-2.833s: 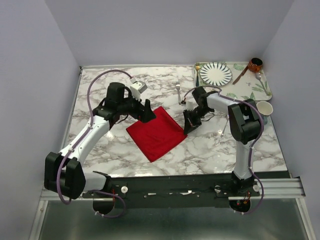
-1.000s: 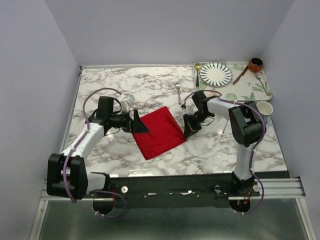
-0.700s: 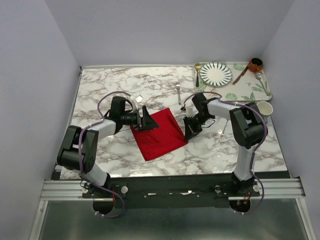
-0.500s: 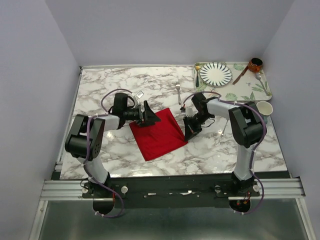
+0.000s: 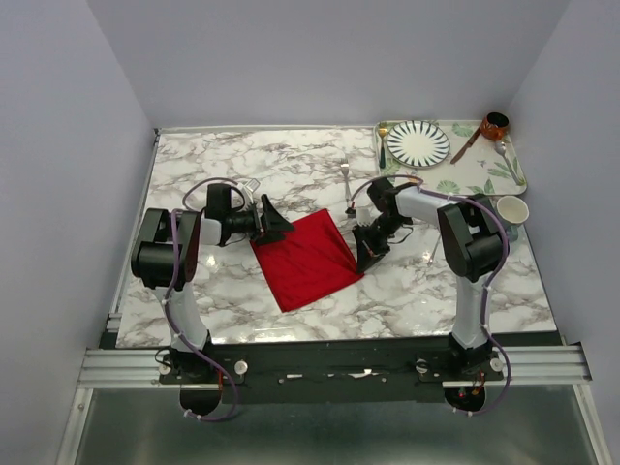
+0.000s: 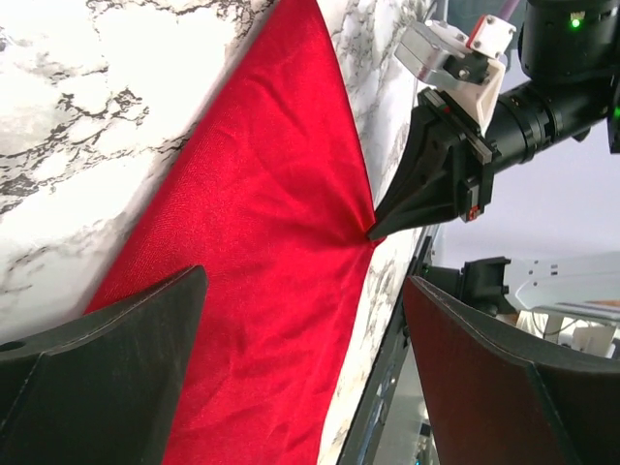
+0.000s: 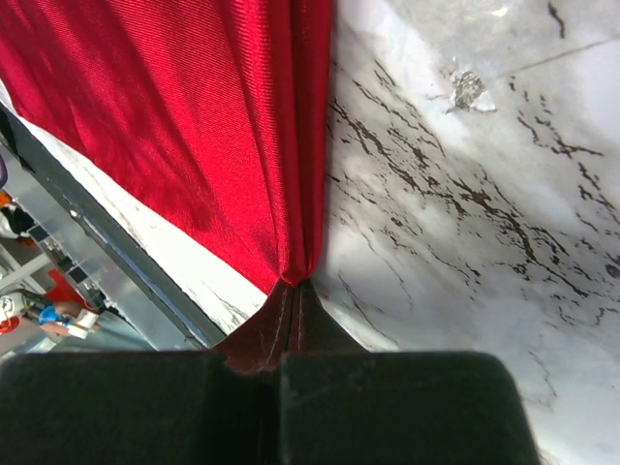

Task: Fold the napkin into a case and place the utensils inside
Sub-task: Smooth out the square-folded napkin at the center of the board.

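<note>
The napkin (image 5: 305, 260) lies mid-surface (image 5: 407, 291), not yet a case. The right pincer (image 5: 365, 257), closed, pinches its 3 o'clock corner. The left pincer (image 5: 274, 223), jaws wide, is poised at its 10 o'clock edge. It should close low, then both fold evenly. The fork (image 5: 345, 177) lies at 12 o'clock.

- The napkin (image 5: 305, 257) was a plain deep red (with a faint satin sheen in both wrist views).
- The worktop (image 5: 242, 165) was white marble veined in grey and black.
- The tray (image 5: 484, 176) was pale, printed with green leaves.
- The plate (image 5: 418, 143) was white with dark radial stripes round its rim.
- The fork (image 5: 345, 176) was silver.
- The cup (image 5: 511, 208) was cream.
- The left gripper (image 5: 274, 223) and right gripper (image 5: 365, 257) were black.
- The right arm (image 5: 426, 201) was white with black joints.
</note>
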`<move>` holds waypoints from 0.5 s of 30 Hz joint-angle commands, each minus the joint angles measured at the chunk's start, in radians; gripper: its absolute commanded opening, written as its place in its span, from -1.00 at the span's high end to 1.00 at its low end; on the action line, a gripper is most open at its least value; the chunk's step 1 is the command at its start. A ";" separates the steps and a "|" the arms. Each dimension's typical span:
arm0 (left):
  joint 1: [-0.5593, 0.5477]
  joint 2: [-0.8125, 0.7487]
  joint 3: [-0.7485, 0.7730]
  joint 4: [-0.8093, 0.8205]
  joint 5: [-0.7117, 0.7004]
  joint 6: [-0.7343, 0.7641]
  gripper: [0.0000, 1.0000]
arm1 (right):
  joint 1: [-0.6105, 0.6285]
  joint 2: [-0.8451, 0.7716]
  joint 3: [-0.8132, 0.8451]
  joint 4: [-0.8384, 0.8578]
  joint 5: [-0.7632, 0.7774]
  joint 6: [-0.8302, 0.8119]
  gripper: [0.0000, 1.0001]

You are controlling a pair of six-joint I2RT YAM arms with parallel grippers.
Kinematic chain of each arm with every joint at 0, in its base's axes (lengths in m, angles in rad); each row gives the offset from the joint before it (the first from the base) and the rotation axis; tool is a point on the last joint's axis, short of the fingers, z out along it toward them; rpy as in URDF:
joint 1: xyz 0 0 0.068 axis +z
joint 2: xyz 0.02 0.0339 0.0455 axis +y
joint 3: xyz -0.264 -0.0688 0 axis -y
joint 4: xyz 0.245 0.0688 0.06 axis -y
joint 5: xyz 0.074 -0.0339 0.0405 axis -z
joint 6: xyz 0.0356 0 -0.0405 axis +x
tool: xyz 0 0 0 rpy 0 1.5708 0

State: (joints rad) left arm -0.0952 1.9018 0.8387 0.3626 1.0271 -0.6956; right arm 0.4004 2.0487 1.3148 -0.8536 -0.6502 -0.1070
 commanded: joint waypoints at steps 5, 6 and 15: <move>0.057 0.065 -0.038 -0.054 0.036 0.114 -0.97 | 0.003 0.048 -0.002 0.011 0.138 -0.062 0.99; 0.057 0.062 -0.039 -0.057 0.031 0.120 -0.97 | 0.003 0.048 0.000 0.010 0.132 -0.063 0.99; 0.057 0.066 -0.013 -0.140 0.014 0.209 -0.97 | 0.005 -0.047 0.115 -0.139 -0.071 -0.062 -0.30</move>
State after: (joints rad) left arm -0.0513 1.9247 0.8345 0.3519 1.1152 -0.6060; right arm 0.4004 2.0602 1.3682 -0.9226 -0.6964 -0.1337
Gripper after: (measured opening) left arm 0.985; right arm 0.527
